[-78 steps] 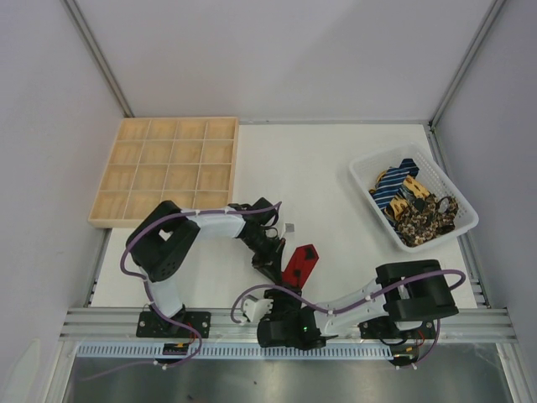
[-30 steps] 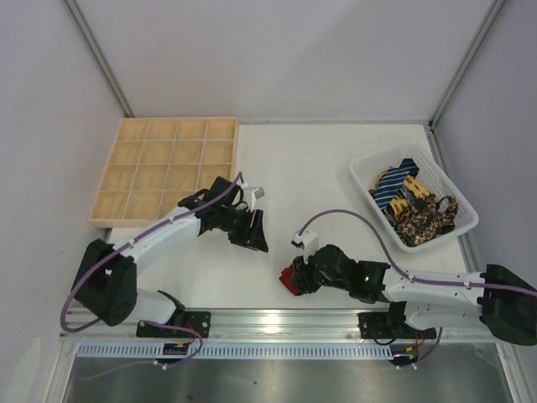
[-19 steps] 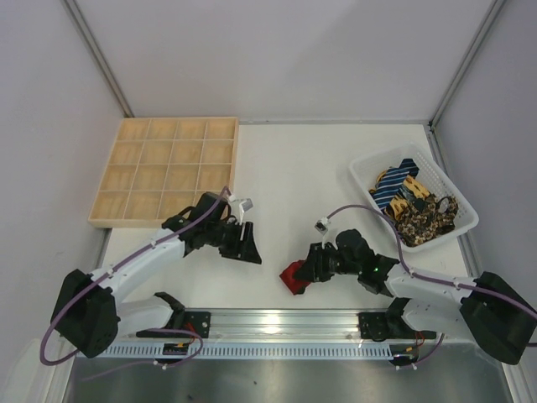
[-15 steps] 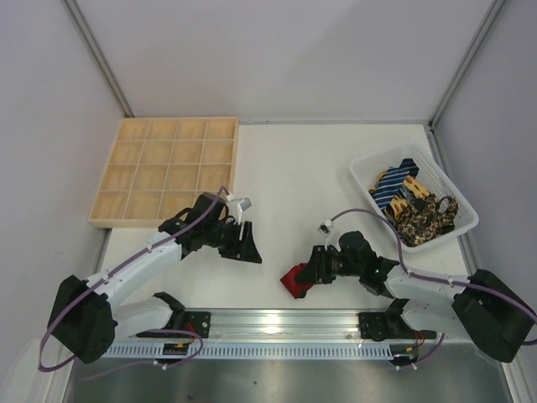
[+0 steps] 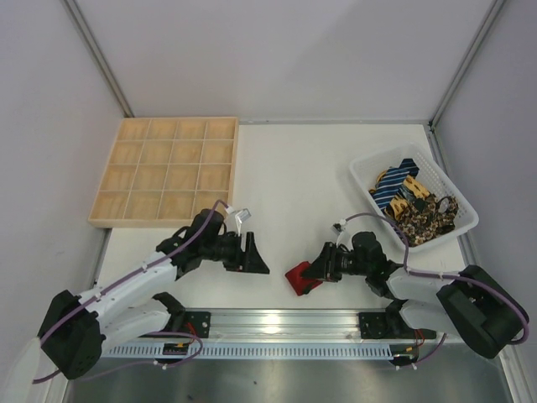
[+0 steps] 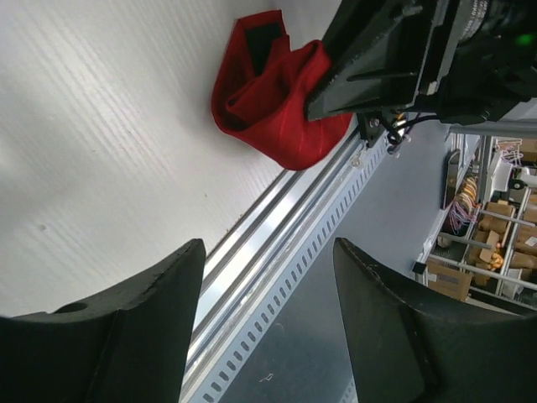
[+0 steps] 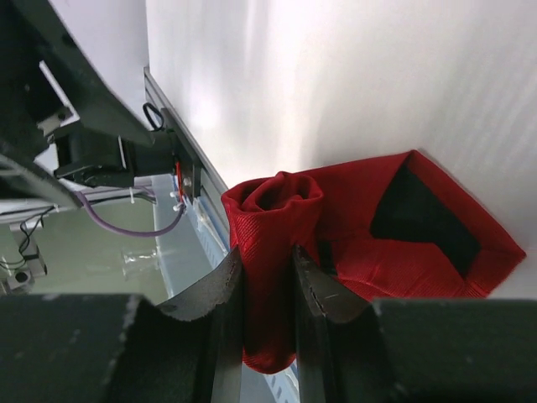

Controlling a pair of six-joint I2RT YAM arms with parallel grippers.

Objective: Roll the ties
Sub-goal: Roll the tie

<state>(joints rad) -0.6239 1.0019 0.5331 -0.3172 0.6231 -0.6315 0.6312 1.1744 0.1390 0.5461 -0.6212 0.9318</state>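
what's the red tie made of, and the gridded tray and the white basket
The red tie looks like a woven fabric with a slight sheen; fine ribbing shows, and it folds softly between the right gripper fingers. The gridded tray looks like pale unfinished wood, matte, though the grain is too small to confirm. The white basket looks like moulded plastic with perforated walls.

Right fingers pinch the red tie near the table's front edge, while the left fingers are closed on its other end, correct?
Not quite. The left wrist view shows the left gripper open and apart from the red tie. The right gripper does pinch it.
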